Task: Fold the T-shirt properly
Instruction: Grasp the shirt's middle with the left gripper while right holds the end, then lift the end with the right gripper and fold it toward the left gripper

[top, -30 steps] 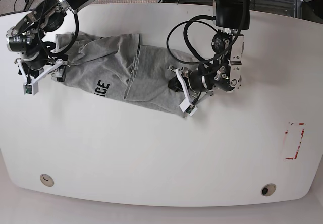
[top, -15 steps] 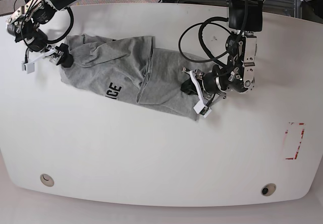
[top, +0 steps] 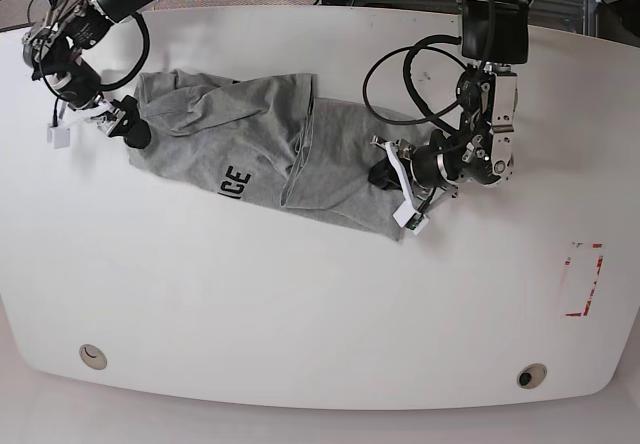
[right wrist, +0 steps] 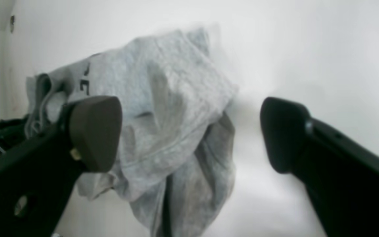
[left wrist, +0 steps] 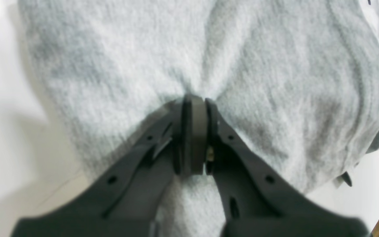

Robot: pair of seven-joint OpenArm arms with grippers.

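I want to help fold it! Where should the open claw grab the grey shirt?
Probably the bunched corner of the T-shirt nearest the open right gripper, coming from the shirt's end opposite the left gripper. The cloth is humped up there, so fingers can pinch it.

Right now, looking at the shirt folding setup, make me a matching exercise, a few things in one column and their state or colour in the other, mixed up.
Column one:
1. left claw
2. right claw
3. T-shirt
4. table

Column two:
A. white
B. heather grey, crumpled
C. shut on fabric
D. open wide, holding nothing

Pairs: 1-C, 2-D, 3-B, 4-A
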